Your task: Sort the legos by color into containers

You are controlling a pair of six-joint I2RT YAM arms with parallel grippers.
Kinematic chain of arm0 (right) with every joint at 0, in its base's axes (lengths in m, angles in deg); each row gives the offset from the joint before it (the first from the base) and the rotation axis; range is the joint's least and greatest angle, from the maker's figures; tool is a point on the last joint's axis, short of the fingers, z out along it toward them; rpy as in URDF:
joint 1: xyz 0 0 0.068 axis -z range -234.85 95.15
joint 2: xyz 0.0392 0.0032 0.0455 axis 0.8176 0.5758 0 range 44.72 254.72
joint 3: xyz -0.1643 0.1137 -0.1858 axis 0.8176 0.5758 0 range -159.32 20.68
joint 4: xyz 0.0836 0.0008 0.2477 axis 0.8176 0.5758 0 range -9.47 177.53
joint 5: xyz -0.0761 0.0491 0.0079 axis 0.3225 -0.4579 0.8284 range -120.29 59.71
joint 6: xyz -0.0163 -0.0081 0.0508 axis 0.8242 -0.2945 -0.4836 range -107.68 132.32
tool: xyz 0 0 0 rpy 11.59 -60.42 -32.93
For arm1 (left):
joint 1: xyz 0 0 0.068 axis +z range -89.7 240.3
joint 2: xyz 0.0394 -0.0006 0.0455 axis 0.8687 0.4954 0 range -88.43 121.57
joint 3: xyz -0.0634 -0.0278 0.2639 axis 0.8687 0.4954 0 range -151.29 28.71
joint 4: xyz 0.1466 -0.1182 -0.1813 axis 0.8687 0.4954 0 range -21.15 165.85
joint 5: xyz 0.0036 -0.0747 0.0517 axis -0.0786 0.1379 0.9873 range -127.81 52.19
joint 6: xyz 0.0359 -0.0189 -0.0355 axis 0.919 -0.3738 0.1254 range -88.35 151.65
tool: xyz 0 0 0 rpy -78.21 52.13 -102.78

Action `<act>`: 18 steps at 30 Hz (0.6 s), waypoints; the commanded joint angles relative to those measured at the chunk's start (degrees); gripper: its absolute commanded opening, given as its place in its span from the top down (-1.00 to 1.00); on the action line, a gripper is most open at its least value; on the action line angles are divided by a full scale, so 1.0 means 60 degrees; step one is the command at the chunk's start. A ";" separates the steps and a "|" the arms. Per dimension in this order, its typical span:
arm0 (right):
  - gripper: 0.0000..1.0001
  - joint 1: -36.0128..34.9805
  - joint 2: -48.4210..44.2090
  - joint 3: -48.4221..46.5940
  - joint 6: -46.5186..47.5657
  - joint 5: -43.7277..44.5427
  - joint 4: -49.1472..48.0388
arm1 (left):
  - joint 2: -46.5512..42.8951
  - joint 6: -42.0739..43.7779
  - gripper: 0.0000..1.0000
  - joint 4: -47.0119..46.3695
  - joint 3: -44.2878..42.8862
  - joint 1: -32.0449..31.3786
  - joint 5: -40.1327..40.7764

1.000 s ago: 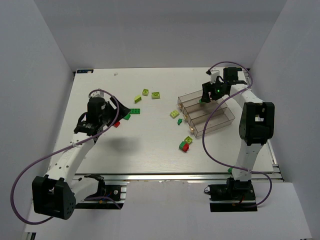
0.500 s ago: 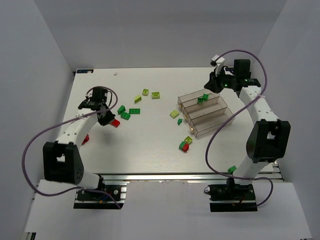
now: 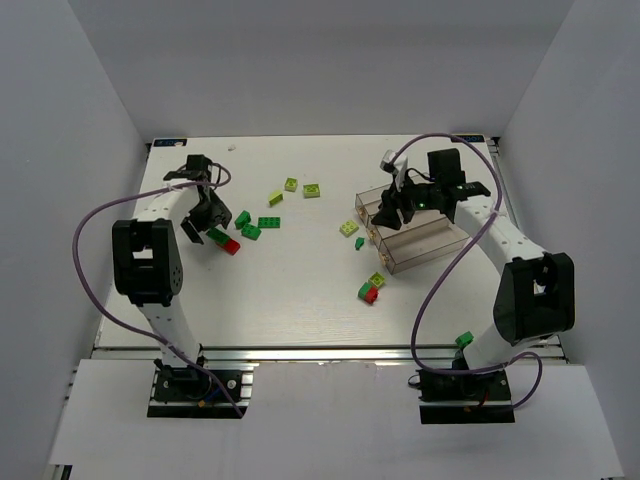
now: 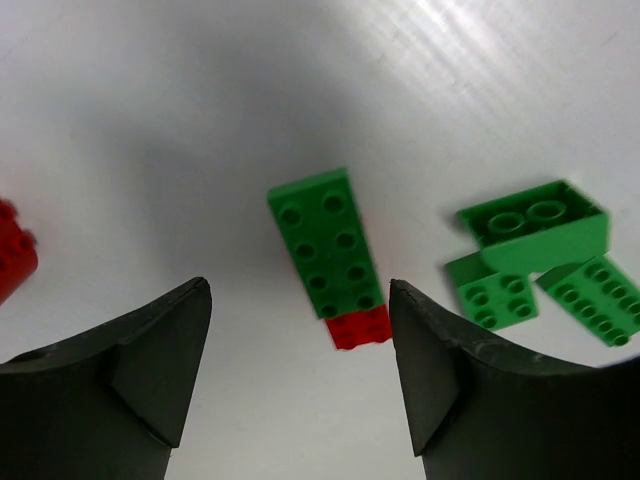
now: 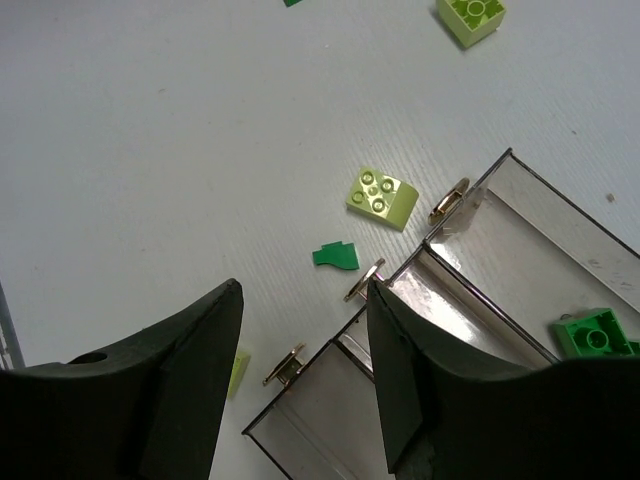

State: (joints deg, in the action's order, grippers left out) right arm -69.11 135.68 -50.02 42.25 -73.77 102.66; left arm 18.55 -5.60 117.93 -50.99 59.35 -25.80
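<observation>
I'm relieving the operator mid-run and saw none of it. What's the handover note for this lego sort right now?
Left end effector: open, empty, above a dark green brick with a red brick at its end.
Right end effector: open, empty, over one end of the containers, near a lime brick.
Done: two green bricks lie in a bin.
Left: the other green, lime and red bricks lie loose on the table; no lime or red seen binned.

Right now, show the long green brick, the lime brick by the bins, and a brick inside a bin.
Long green brick (image 4: 325, 243): left wrist view, studded top.
Lime brick (image 5: 382, 197): right wrist view, studded top.
Brick in bin (image 5: 593, 333): right wrist view, hollow underside.
</observation>
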 commanded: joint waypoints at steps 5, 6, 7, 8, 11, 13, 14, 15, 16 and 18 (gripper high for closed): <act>-0.16 0.0092 -0.0394 0.0152 -0.0082 -0.0091 -0.0261 | 0.0934 0.0232 -0.62 0.0140 -0.1598 0.0071 0.0108; -0.16 0.0106 -0.0408 0.0166 -0.0082 -0.0091 -0.0261 | 0.1007 0.0218 -0.62 0.0140 -0.1643 0.0071 0.0108; -0.16 0.0092 -0.0409 0.0196 -0.0082 -0.0091 -0.0261 | 0.1110 0.0203 -0.61 0.0140 -0.1629 0.0071 0.0050; -0.16 0.0106 -0.0409 0.0210 -0.0082 -0.0091 -0.0246 | 0.1125 0.0145 -0.61 0.0126 -0.1585 0.0071 0.0020; -0.16 0.0106 -0.0409 0.0269 -0.0125 -0.0048 -0.0246 | 0.0965 0.0014 -0.61 -0.0079 -0.1117 0.0071 -0.0039; -0.16 0.0106 -0.0438 0.0342 -0.0140 -0.0048 -0.0246 | 0.0790 -0.0074 -0.61 -0.0240 -0.0767 0.0085 -0.0039; -0.16 0.0092 -0.0467 0.0342 -0.0155 -0.0048 -0.0231 | 0.0745 -0.0075 -0.61 -0.0299 -0.0764 0.0114 -0.0039; -0.16 0.0106 -0.0453 0.0357 -0.0155 -0.0033 -0.0217 | 0.0715 -0.0118 -0.61 -0.0401 -0.0576 0.0129 -0.0039; -0.16 0.0092 -0.0482 0.0386 -0.0155 -0.0018 -0.0202 | 0.0686 -0.0162 -0.60 -0.0445 -0.0501 0.0144 -0.0039; -0.16 0.0092 -0.0467 0.0386 -0.0140 -0.0018 -0.0158 | 0.0729 -0.0250 -0.59 -0.0620 -0.0355 0.0144 -0.0024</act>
State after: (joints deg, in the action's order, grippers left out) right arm -68.63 135.18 -47.83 41.71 -73.71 102.56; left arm 26.00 -5.91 116.31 -54.09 59.75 -26.15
